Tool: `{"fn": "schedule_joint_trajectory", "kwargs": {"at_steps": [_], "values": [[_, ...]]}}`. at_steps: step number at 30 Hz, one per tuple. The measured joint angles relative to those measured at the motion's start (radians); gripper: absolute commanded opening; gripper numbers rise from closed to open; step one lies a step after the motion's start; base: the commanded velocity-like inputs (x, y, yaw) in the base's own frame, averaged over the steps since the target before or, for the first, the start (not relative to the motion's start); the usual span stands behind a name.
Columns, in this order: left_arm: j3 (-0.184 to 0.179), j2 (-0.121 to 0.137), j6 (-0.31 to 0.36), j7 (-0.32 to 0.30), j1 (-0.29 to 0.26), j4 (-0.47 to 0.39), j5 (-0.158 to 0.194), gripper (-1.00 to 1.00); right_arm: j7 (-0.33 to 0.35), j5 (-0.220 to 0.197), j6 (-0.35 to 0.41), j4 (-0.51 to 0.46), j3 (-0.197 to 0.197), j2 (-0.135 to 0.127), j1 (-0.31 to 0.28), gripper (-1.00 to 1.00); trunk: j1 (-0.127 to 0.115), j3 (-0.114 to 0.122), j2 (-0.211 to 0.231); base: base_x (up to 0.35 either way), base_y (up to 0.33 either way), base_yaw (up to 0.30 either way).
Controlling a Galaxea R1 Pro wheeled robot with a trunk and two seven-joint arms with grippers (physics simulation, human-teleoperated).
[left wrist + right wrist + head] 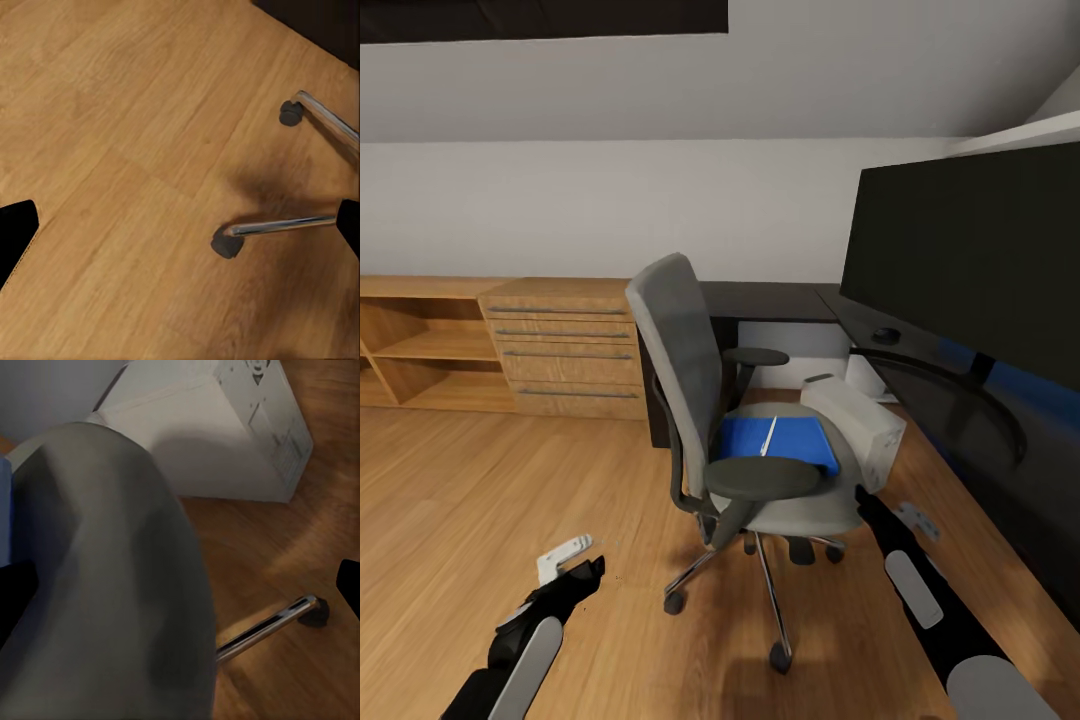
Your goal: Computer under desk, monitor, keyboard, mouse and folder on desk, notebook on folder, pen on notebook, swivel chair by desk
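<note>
Grey swivel chair with black armrests and chrome base is carrying a bright blue folder and silvery-white pen, beside a pale grey computer, glossy black desk, black monitor, honey-toned wood-grain floor and light-wood drawer chest.
</note>
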Motion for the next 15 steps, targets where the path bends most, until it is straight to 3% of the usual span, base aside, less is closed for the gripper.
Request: {"fn": "schedule_joint_trajectory", "kwargs": {"at_steps": [2,4,6,15], "values": [[0.025,0.000,-0.004,-0.002,0.000,0.016,0.001,1.00,0.000,0.000,0.001,0.000,-0.003,0.000,0.000,1.00,0.000,0.000,0.000,0.000,0.000,0.000],[0.095,0.000,-0.009,-0.005,0.000,0.040,0.001,1.00,-0.001,-0.001,0.001,0.001,-0.009,-0.001,0.000,1.00,0.000,0.000,0.000,0.000,0.000,0.000],[0.118,0.000,-0.012,-0.004,0.000,0.046,0.003,1.00,-0.002,-0.001,0.001,0.001,-0.013,-0.001,0.000,1.00,0.000,0.000,0.000,0.000,0.000,0.000],[0.142,-0.001,-0.013,-0.005,0.000,0.051,0.004,1.00,-0.003,-0.001,0.003,0.002,-0.034,-0.001,0.000,1.00,0.000,0.000,0.000,0.007,0.000,0.000]]}}
